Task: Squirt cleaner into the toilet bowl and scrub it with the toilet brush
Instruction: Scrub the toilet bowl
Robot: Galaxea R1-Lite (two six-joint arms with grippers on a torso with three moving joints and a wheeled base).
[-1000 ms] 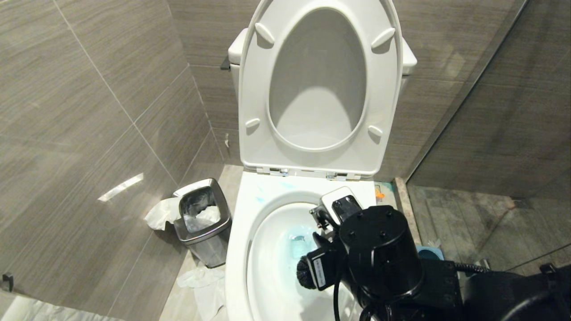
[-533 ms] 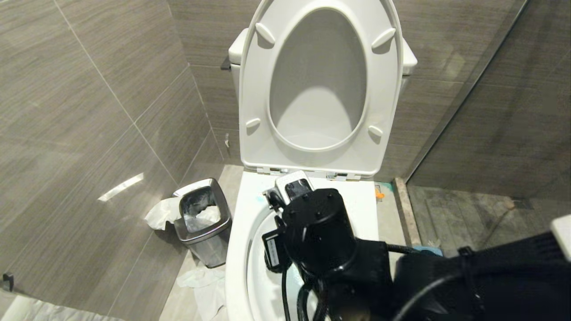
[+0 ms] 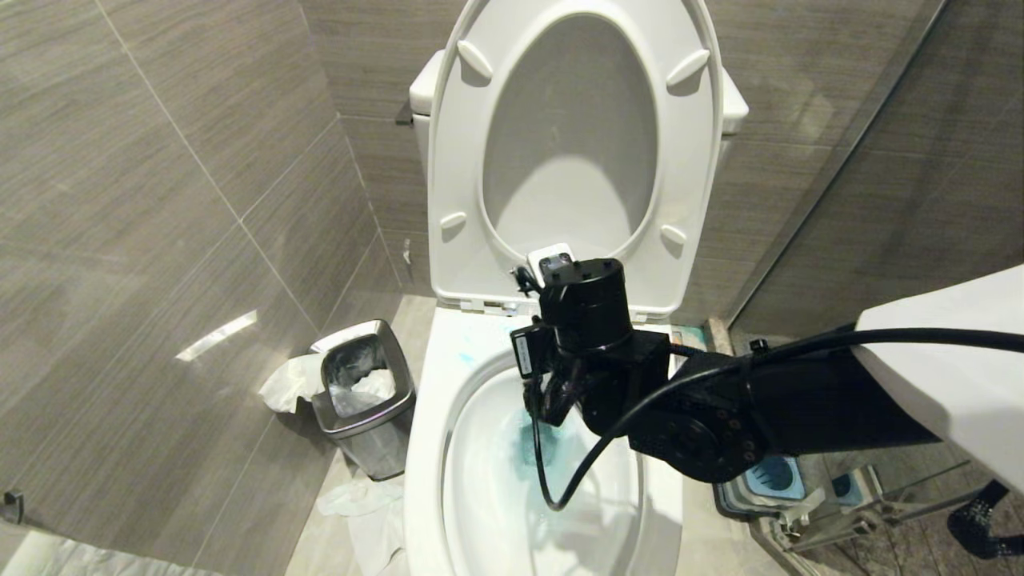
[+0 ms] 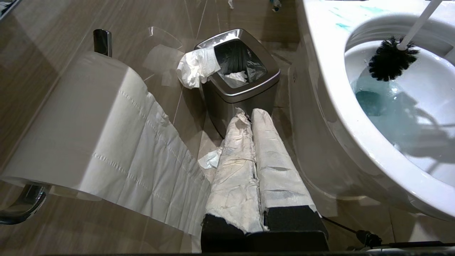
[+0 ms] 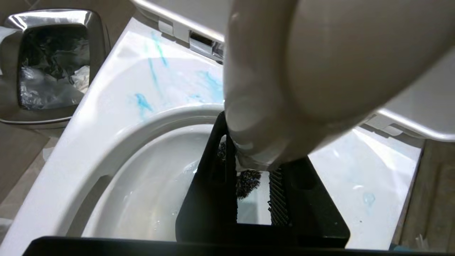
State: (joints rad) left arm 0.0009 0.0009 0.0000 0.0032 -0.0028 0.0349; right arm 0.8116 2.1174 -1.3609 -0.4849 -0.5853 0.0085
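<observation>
My right gripper [image 3: 552, 400] reaches over the back of the white toilet bowl [image 3: 428, 448] and points down into it. It is shut on the toilet brush. In the right wrist view the white handle [image 5: 284, 89] stands between the black fingers [image 5: 217, 167], with black bristles [image 5: 247, 179] below. From the left wrist view, the brush head [image 4: 391, 64] hangs against the bowl's back wall above teal cleaner water [image 4: 373, 99]. Cleaner smears [image 5: 153, 71] mark the rim. My left gripper [image 4: 250, 113], with paper-wrapped fingers, is shut and empty, low beside the bowl.
A steel waste bin [image 3: 364, 396] with tissue spilling out stands left of the toilet, loose tissue [image 3: 360, 504] on the floor by it. The seat and lid [image 3: 572, 152] are raised. A toilet paper roll [image 4: 89, 124] hangs nearby. The blue holder cup [image 3: 772, 476] sits at right.
My right arm has swung from the bowl's near part to its back rim, carrying the brush with it. The left arm has stayed still.
</observation>
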